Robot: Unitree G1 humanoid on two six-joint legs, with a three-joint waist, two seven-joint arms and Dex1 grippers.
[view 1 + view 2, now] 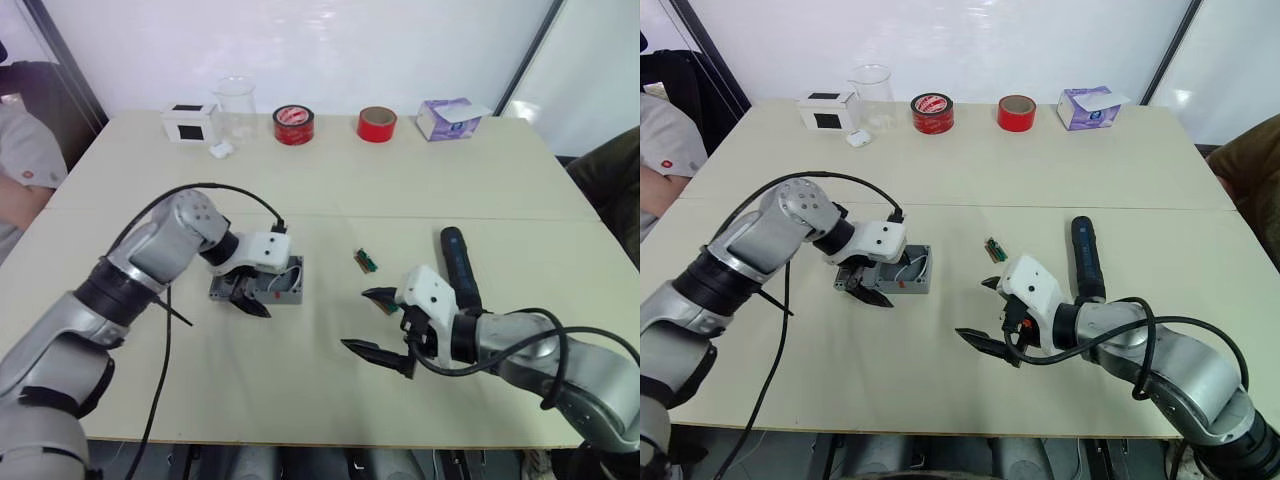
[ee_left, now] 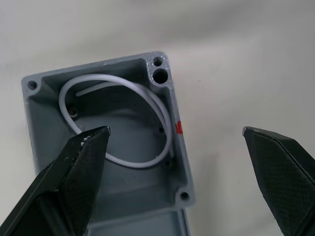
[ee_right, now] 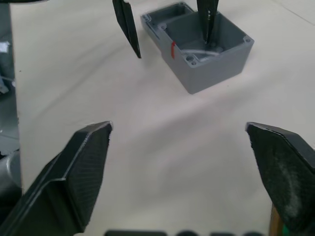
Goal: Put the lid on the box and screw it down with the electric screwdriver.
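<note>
The grey box lies open-side up in the middle of the table, with a white wire coiled inside and a red mark on one rim. A shallower grey piece, the lid, lies flush against one of its sides. My left gripper hangs open over the box, one finger down inside it and the other outside over the table. The dark electric screwdriver lies on the table at the right. Just to its left, my right gripper is open and holds nothing, pointing toward the box.
A small green part lies between box and screwdriver. Along the far edge stand a white-and-black cube, a clear beaker, two red tape rolls and a tissue pack. A person sits at the left.
</note>
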